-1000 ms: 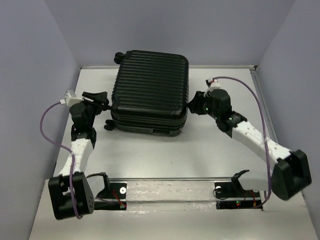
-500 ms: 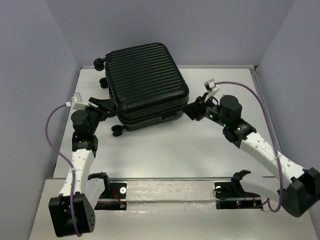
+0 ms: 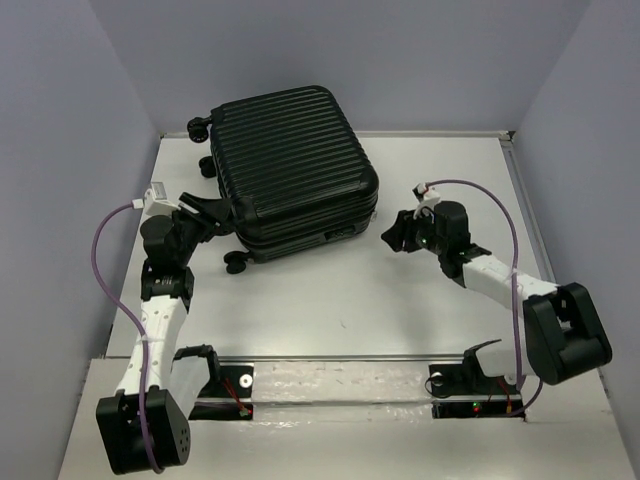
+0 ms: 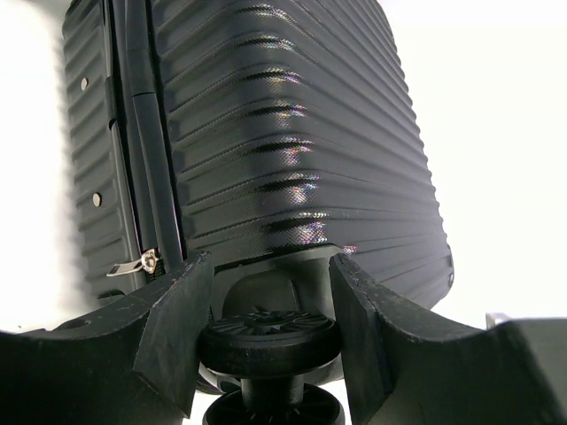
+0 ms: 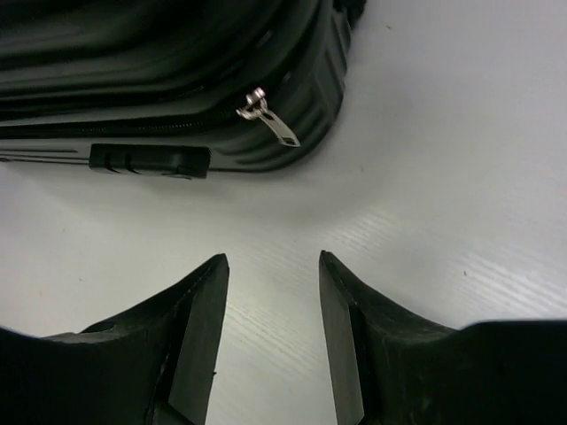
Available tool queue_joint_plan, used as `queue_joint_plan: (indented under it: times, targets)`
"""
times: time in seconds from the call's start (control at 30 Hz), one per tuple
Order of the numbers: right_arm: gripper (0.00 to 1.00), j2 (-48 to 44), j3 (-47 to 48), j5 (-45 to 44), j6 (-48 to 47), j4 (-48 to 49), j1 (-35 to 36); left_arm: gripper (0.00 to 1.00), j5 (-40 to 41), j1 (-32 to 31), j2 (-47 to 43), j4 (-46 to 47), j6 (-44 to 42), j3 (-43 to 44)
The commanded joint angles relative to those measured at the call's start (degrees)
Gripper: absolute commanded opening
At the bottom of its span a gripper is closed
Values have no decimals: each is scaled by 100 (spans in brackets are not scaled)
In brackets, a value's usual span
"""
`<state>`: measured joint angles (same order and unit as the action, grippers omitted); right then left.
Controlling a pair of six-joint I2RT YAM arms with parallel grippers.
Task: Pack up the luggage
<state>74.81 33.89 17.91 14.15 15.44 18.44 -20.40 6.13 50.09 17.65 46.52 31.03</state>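
Soft even light overhead; left wrist view background blown white; iridescent glare on luggage (image 4: pixel 292 177) ribs.

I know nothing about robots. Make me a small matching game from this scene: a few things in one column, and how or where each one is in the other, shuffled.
Things:
1. left gripper
2. right gripper
3. zipper pull
4. luggage

States:
A. open above the bare table
B. silver, at the shell's seam
C. closed around a wheel
D. black and ribbed, lying flat

Pairs: 1-C, 2-A, 3-B, 4-D.
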Motion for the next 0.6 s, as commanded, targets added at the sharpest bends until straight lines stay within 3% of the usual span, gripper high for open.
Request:
queue_joint_plan:
  times: [0.0,0.23,0.57]
  targets:
    - [52,481,741,924,-659,732,-103,6,-456,11,-78,151,-47,105]
    - [54,1377,1348,1355,-1160,671,-208,6,-535,11,-95,134,-117,79]
    - [54,1932,1674,1478,-1336,1012,-262,6,-605,11,-122,98,-152,97]
